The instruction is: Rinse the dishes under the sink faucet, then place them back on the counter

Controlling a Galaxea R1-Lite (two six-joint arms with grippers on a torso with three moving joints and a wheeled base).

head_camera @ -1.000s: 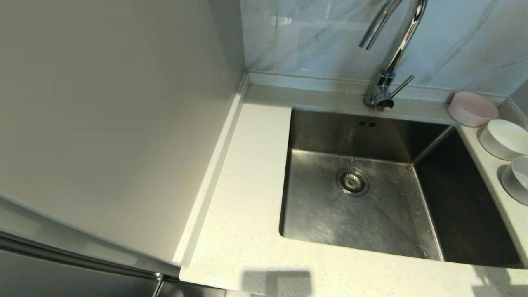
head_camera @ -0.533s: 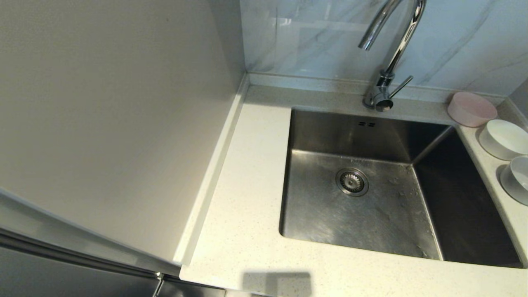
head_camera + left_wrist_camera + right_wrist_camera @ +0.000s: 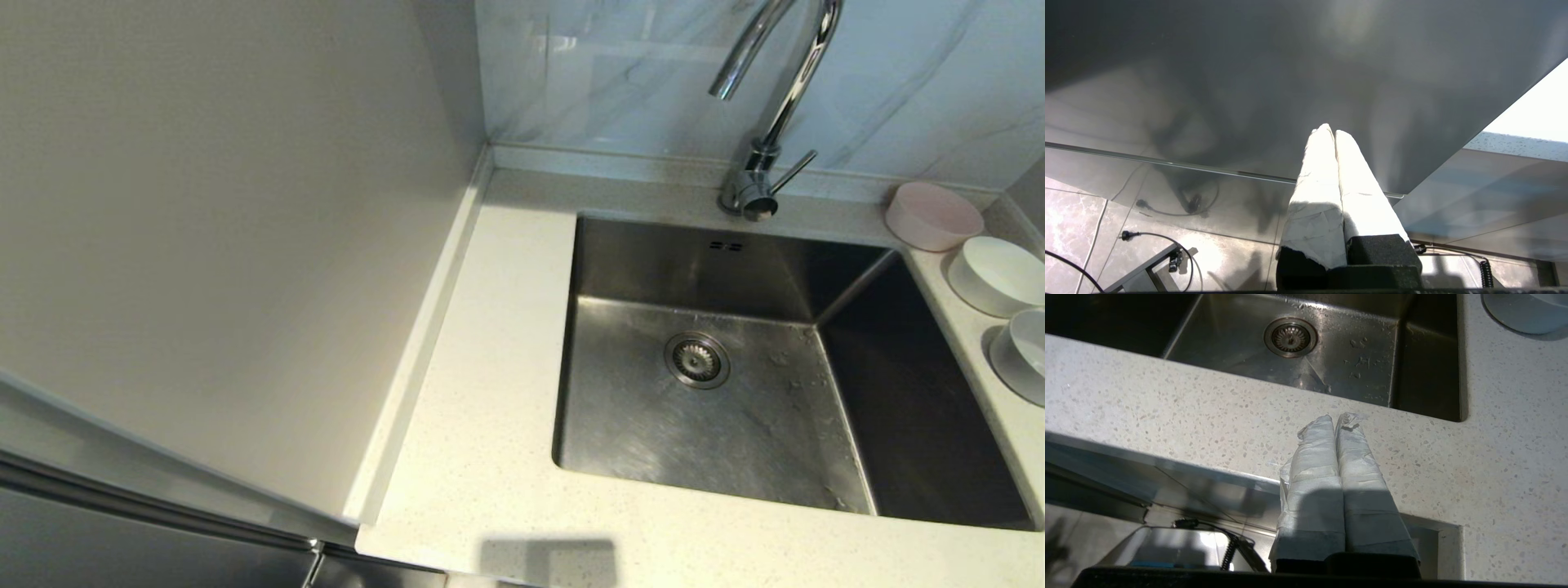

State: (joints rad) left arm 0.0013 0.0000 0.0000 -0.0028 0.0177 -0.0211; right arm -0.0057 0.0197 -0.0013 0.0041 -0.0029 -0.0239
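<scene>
Right gripper (image 3: 1334, 418): we see its two tape-wrapped fingers pressed together, holding nothing. It sits at the front edge of the counter (image 3: 1167, 404), on the near side of the sink (image 3: 1331, 355), tips over the speckled surface. Only the right wrist view shows it; the head view shows neither arm.

Left gripper (image 3: 1329, 131): fingers likewise pressed together and empty. It is well away from the sink, in front of a grey glossy panel (image 3: 1249, 81), with tiled floor (image 3: 1069, 212) and a black cable (image 3: 1155, 239) below. We get a sliver of counter edge at one corner of this view and nothing else of the task's things.

Sink, from the right wrist view: drain strainer (image 3: 1290, 337) on the basin floor, water droplets scattered between the strainer and the side wall. One white bowl (image 3: 1527, 310) is cut off by the frame, on the counter just beside the sink's right edge.

Head view adds what the wrist views lack. The sink (image 3: 735, 425) shows two small overflow slots (image 3: 726, 245) in its back wall. The faucet (image 3: 767, 106) stands on the counter (image 3: 490, 367) behind the sink, spout arching over the basin, lever handle (image 3: 792, 170) angled out to the right. All three dishes sit in a row on the counter strip right of the sink: pink bowl (image 3: 934, 216) at the back corner, white middle bowl (image 3: 997, 275) just in front of it, nearest white bowl (image 3: 1022, 355) partly out of frame. A pale wall panel (image 3: 204, 245) rises left of the counter.
</scene>
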